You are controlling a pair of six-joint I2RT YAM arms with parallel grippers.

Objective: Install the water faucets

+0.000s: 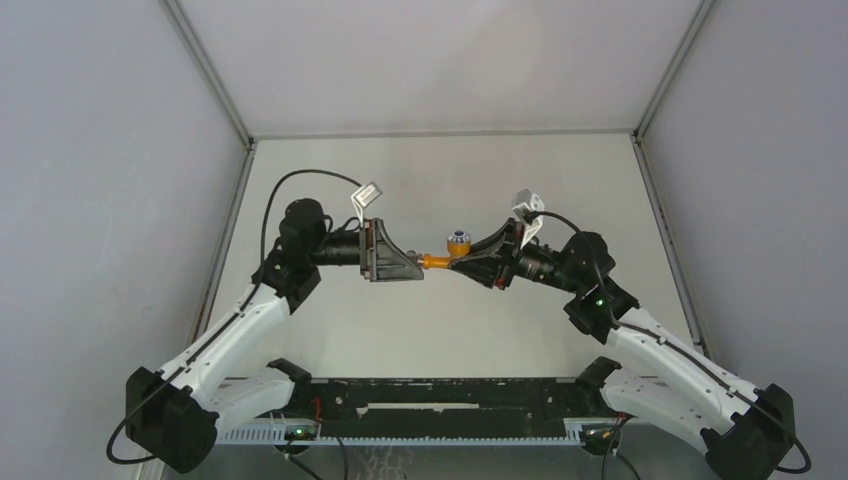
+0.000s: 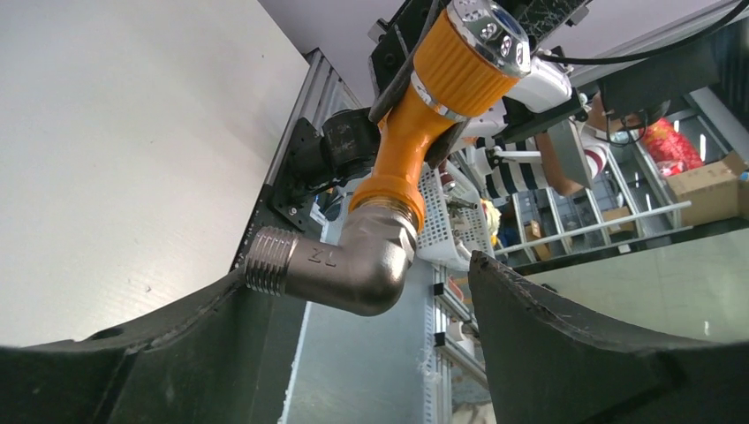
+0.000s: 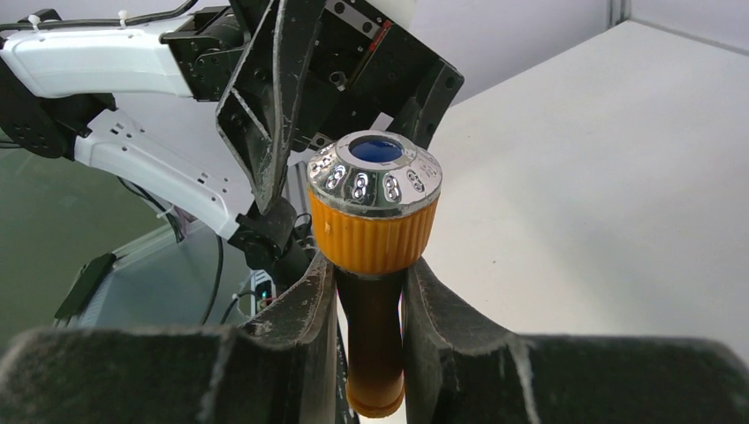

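**Operator:** Where does the overhead view put the parts?

**Legend:** Your tap body (image 1: pixel 434 262) hangs over the middle of the table (image 1: pixel 500 180), lying level between the two wrists. The left gripper (image 1: pixel 415 264) meets it from one side and the right gripper (image 1: pixel 456 262) from the other. The silvery cap (image 1: pixel 458 240), blue at its centre, sits at the right-hand end of the orange piece and points upward.

**Operator:** What do I read from the right wrist view?

**Legend:** Your right gripper is pinching the orange stem just beneath the ribbed knob. Its fingers (image 3: pixel 296 327) press on the stem from both sides, with no gap showing. The cap stands upright above the fingertips, and the other arm's gripper is close behind it.

**Operator:** And from the left wrist view?

**Legend:** The fitting (image 2: pixel 371 274) is a grey metal elbow joined to the lower collar of the orange body. Its threaded stub points sideways toward one finger. Your left gripper's jaws stand spread, one on either side of the elbow. The threaded end lies right at the edge of the nearer finger (image 2: pixel 132 353), and you cannot tell from this view whether the two touch. A clear gap separates the elbow's bend from the opposite finger (image 2: pixel 574 336). The elbow is therefore between the jaws but not clamped by them. The only visible hold on the assembly is the right gripper's.
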